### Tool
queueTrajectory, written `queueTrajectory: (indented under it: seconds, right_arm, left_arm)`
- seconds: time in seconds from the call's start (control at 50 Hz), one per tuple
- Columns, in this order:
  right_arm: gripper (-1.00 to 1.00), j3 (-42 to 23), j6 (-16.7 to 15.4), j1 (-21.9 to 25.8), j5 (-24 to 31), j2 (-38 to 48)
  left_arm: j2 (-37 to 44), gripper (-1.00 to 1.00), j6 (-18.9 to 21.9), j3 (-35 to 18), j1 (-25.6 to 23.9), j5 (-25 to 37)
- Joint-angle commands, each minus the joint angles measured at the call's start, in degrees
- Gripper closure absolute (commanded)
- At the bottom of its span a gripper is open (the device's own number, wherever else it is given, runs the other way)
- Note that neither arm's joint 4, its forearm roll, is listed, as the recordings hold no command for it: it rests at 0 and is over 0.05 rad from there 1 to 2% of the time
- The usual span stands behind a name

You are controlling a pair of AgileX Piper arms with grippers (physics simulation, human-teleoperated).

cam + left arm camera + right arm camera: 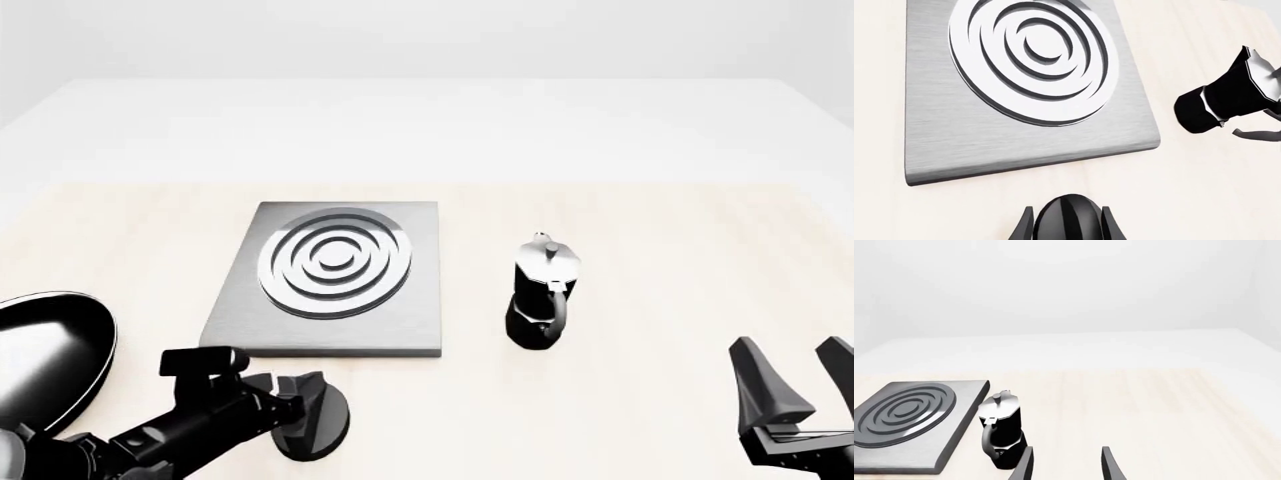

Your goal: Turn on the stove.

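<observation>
The stove is a flat grey slab with silver burner rings, lying left of the table's middle. It also shows in the left wrist view as the stove and in the right wrist view as the stove. Its separate black knob sits on the table just in front of the slab. My left gripper is down on it. The knob fills the gap between the left gripper fingers, which press its sides. My right gripper stands open at the near right, holding nothing, as the right gripper view confirms.
A black-and-silver moka pot stands upright right of the stove, also seen as the moka pot and moka pot. A black frying pan lies at the near left edge, beside my left arm.
</observation>
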Motion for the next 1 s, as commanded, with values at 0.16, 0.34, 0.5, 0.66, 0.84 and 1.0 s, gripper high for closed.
queueTrajectory:
  seconds: [0.16, 0.34, 0.5, 0.66, 0.84, 1.0]
  right_arm:
    - [-1.00, 0.0, -0.4, 0.1, -0.3, 0.4]
    - [-1.00, 0.0, -0.4, 0.1, -0.4, 0.5]
    - [-1.00, 0.0, -0.4, 0.1, 0.3, -0.2]
    - [-1.00, 0.0, -0.7, 0.2, 0.1, -0.1]
    - [-1.00, 0.0, -1.3, 0.2, 0.2, -0.1]
    - [-1.00, 0.0, -1.8, 0.3, 0.8, -0.8]
  left_arm:
    - [-4.8, -1.00, 4.1, -0.5, 6.7, 4.4]
    - [-6.1, -1.00, 4.6, -0.3, 7.7, 5.1]
    - [-7.5, -1.00, 4.7, -0.2, 8.1, 6.2]
    - [-15.2, -1.00, 8.3, -1.2, 9.6, 12.3]
    - [-30.4, -1.00, 12.7, -2.2, 11.0, 23.8]
    - [-44.1, -1.00, 13.8, -0.4, 13.0, 31.8]
